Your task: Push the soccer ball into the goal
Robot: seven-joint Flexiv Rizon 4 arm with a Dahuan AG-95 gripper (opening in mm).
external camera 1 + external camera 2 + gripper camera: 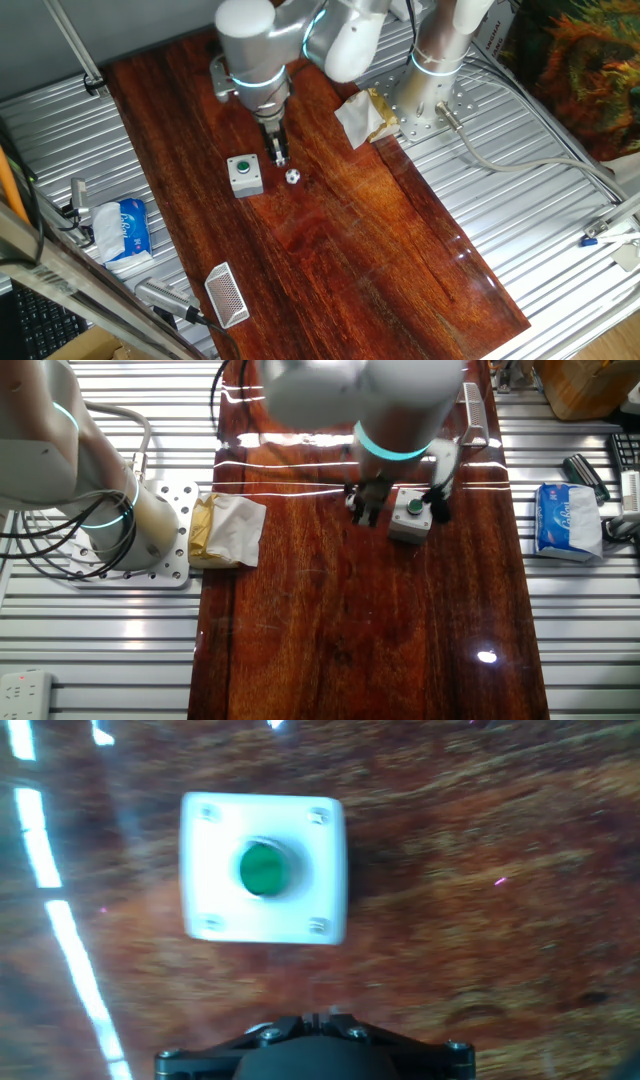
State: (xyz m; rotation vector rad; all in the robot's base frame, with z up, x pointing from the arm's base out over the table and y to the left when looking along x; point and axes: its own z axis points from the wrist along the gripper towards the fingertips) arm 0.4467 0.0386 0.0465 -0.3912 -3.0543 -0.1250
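**A:** Where did you have the gripper [279, 157] at that moment?

**B:** You had it low over the wooden board [380, 250], just beside the button box [244, 175], on the side toward the arm's base plate [425, 105]. In the hand view the box filled the upper middle, its green button [263, 870] facing up, with only the dark underside of the hand at the bottom edge.

**A:** Were the fingers spread or pressed together?

**B:** They were pressed together. In both fixed views the tips were small and dark. Nothing was seen pinched between them.

**A:** And the soccer ball?

**B:** The soccer ball [293, 176] lay on the board near the button box, on the same side as the gripper and just below the fingertips in the one fixed view. You could not tell whether they touched. In the other fixed view the ball was not made out.

**A:** The goal?

**B:** The goal [227, 295] stood well apart from the button box, at the board's near edge, its mesh tilted.

**A:** Anything else?

**B:** A crumpled paper wrapper [362, 116] lay by the base plate, farther from the button box than the ball, and a blue tissue packet [125, 228] lay off the board on the box's other side.
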